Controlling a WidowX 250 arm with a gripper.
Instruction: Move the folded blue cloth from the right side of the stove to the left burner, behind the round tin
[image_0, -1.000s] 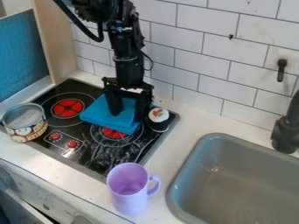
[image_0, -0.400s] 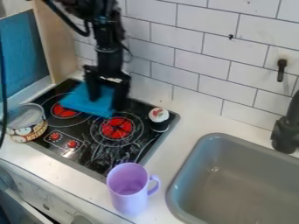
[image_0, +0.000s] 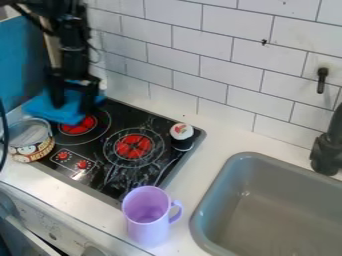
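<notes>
Found the black gripper (image_0: 72, 108) at the upper left, hanging from the black arm (image_0: 73, 50) at the back left corner of the toy stove (image_0: 157, 175). Recorded it as closed on the folded blue cloth (image_0: 65, 116). Located the cloth directly beneath, touching the gripper and lying partly across the stove's back left corner, just behind the printed can (image_0: 28, 150). Observed the can upright at the stove's left side.

Noted two red burners (image_0: 135, 146) on the black stove top, the left one beside the cloth, and two red knobs (image_0: 82, 164) toward the front. Logged a small black item with a white top (image_0: 182, 132) near the right back corner. Found a purple mug (image_0: 145, 227) upright on the pale counter (image_0: 224, 137) by the stove's near corner, handle to the right. Sighted a gray sink (image_0: 280, 210) at the right, with a dark faucet (image_0: 326, 152) beside it and a dark hook (image_0: 322, 80) on the white tiled wall (image_0: 250, 82).
</notes>
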